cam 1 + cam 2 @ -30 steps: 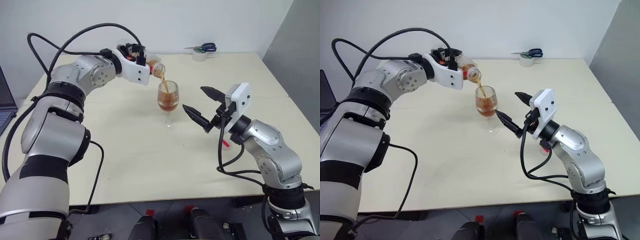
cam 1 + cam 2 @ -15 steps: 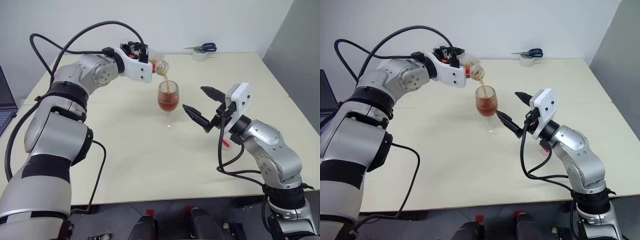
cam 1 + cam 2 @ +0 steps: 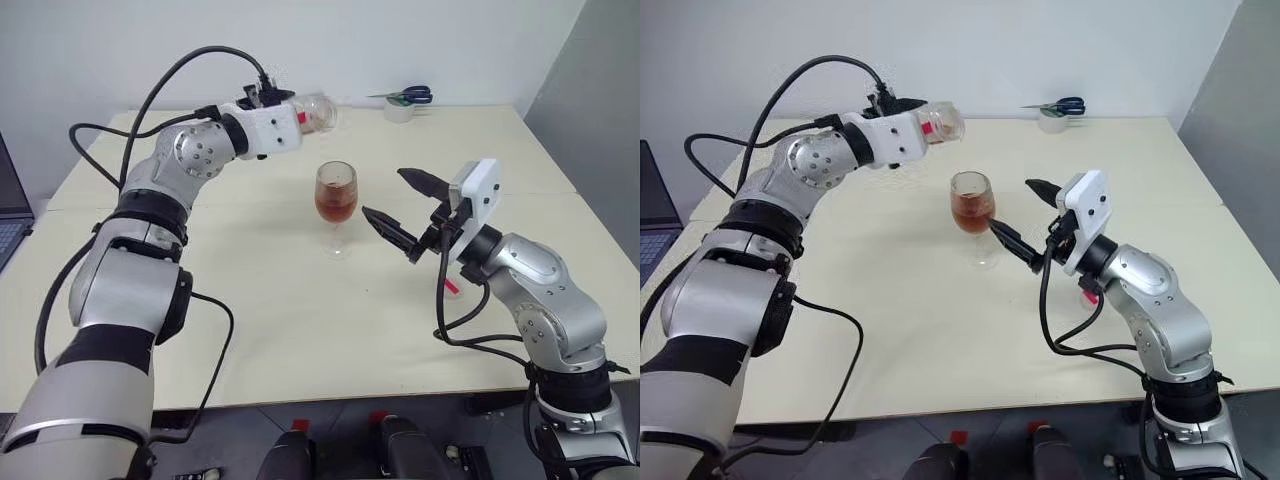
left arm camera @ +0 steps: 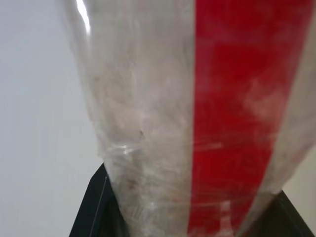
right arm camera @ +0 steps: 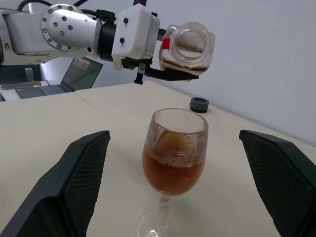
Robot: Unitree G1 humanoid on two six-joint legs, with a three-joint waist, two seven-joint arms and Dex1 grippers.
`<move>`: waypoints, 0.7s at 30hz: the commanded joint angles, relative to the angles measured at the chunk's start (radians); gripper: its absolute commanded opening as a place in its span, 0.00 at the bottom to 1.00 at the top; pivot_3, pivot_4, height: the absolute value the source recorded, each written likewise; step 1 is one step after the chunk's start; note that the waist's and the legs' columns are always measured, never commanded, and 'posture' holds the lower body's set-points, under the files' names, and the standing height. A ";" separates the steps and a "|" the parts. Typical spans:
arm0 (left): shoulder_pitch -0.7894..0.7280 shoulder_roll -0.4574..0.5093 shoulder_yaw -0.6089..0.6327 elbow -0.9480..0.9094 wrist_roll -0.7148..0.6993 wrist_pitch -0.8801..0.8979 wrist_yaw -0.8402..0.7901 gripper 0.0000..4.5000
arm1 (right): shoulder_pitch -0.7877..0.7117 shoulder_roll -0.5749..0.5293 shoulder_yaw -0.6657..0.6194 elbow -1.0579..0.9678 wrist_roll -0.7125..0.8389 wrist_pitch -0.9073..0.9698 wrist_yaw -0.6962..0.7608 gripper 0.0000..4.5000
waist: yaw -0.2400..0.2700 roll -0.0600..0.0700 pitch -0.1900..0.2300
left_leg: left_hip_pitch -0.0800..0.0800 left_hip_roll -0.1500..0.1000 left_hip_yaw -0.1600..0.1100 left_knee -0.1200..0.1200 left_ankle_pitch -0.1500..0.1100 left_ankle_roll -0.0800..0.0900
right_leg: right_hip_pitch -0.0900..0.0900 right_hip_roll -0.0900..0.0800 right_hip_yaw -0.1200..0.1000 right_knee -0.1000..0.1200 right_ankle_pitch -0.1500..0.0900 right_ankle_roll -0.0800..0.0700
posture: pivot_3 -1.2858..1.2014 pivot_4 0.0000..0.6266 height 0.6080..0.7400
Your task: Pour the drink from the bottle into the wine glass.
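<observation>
- The table [image 3: 300, 320] is pale and wide; it carries everything else in the scene
- A laptop [image 3: 10, 210] sits at the table's left edge, partly cut off
- The left gripper [image 3: 292, 122] is raised above the table behind and to the left of the glass; its fingers are clamped tight on the bottle [image 3: 315, 113]; the bottle lies roughly level, held out to the side, apart from the glass and above its rim; in the left wrist view its clear wall and red label strip [image 4: 242, 113] run between the two black fingers; it looks nearly empty
- The right gripper [image 3: 398, 205] hovers just to the right of the glass; its two black fingers are spread wide, holding nothing and not touching the glass
- The wine glass [image 3: 336, 205] stands upright on its foot near the table's middle; the drink [image 5: 174, 170], reddish-brown, fills roughly the lower half of the bowl
- A roll of tape [image 3: 400, 111] rests at the table's far edge, with blue-handled scissors [image 3: 410, 95] lying on top of it
</observation>
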 commanded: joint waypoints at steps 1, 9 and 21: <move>0.022 -0.016 0.101 -0.104 -0.136 0.080 -0.063 0.38 | -0.013 -0.011 -0.015 -0.007 0.007 -0.030 0.033 1.00 | 0.000 0.000 0.000 | 0.000 0.000 0.000 0.000 0.000 0.000 | 0.000 0.000 0.000 0.000 0.000 0.000 | 0.52 0.24 1.00; 0.216 -0.072 0.348 -0.405 -0.400 0.549 -0.018 0.38 | 0.048 -0.050 -0.013 -0.048 0.038 -0.040 0.132 1.00 | -0.004 0.000 0.000 | -0.001 0.000 -0.002 0.009 -0.001 0.001 | -0.001 -0.001 0.002 0.009 -0.001 0.002 | 0.52 0.24 1.00; 0.566 -0.108 0.595 -0.659 -0.583 0.860 0.182 0.38 | 0.153 -0.075 0.012 -0.106 0.099 -0.034 0.217 1.00 | 0.004 -0.003 -0.002 | 0.001 0.000 -0.003 0.011 0.000 0.000 | -0.001 -0.002 0.003 0.013 -0.001 0.002 | 0.52 0.24 1.00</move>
